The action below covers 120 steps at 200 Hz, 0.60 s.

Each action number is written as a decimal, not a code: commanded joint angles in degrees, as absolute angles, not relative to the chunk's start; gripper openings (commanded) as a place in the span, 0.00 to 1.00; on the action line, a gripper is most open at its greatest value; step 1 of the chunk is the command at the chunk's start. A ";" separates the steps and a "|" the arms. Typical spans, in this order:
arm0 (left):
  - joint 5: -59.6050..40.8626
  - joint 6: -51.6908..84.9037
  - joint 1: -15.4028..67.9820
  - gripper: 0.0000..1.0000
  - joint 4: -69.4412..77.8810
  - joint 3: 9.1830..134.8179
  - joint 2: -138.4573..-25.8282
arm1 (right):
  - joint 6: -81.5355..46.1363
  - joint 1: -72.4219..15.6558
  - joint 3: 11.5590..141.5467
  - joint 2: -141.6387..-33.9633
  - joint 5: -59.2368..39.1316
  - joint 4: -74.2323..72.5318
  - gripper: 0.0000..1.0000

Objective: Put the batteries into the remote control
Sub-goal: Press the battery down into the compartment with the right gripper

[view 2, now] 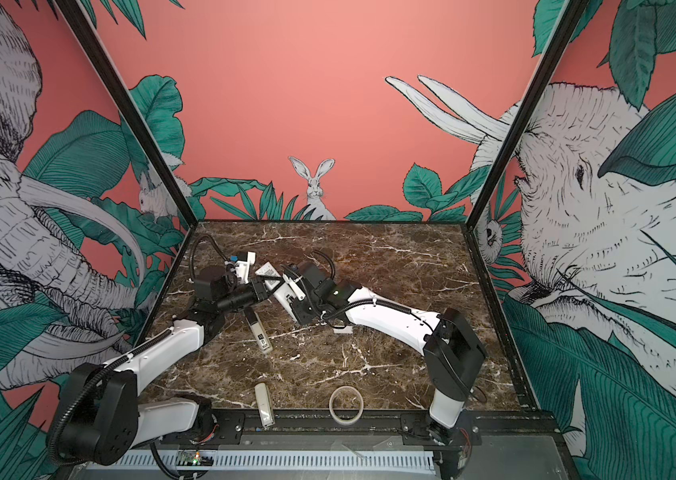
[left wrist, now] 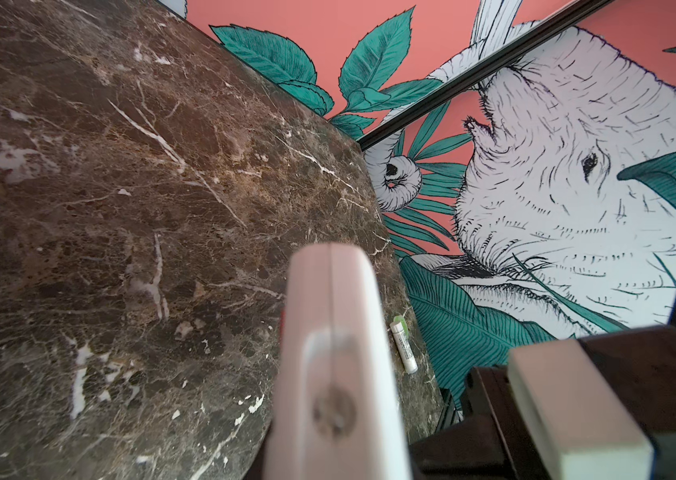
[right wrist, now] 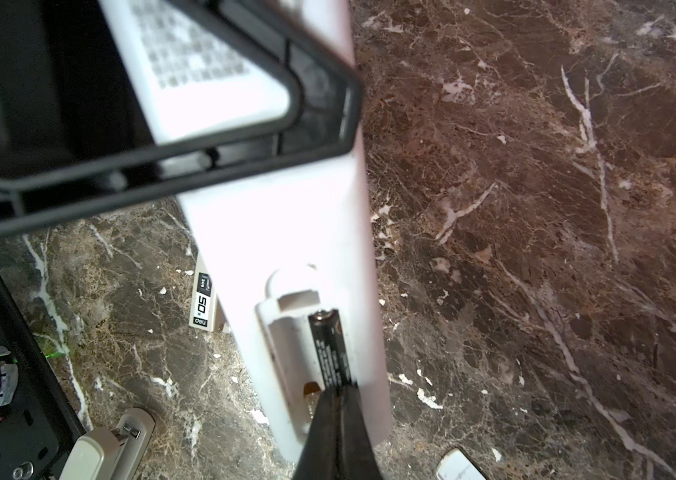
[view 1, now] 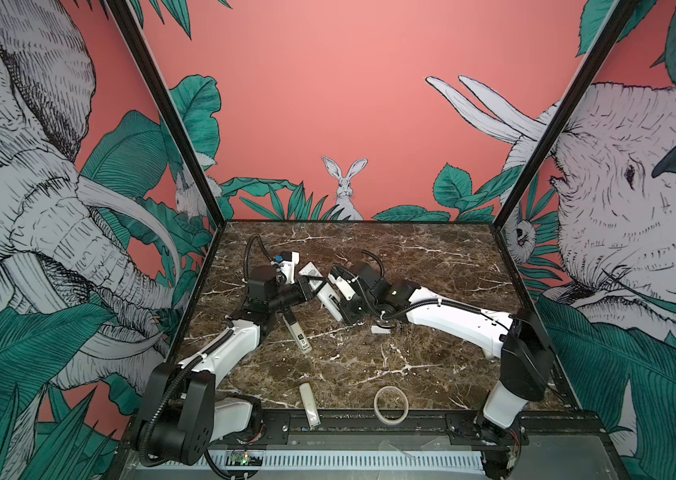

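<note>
One battery [right wrist: 330, 349] seated, second slot [right wrist: 290, 357] empty; left hand [view 1: 310, 287] clamps remote control [right wrist: 286, 232], right hand [right wrist: 338, 415] closed, tips on battery.

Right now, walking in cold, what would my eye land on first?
Probably the huge elephants drawn on either side, and the rabbit behind the marble table. Then, mid-table, the left claw holds the white remote control off the surface, while the right claw, tips shut, touches a black battery in the remote's open compartment.
</note>
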<state>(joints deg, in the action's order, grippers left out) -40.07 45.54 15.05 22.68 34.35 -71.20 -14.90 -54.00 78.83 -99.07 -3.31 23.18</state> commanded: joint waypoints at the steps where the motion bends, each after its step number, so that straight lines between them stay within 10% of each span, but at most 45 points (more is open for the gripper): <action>1: -49.82 49.03 16.15 0.00 26.22 34.76 -68.13 | -14.09 -53.68 78.32 -99.65 -1.06 18.93 0.05; 120: -52.77 37.35 16.12 0.00 15.77 35.98 -66.64 | -13.35 -53.18 64.57 -77.03 -3.61 22.69 0.43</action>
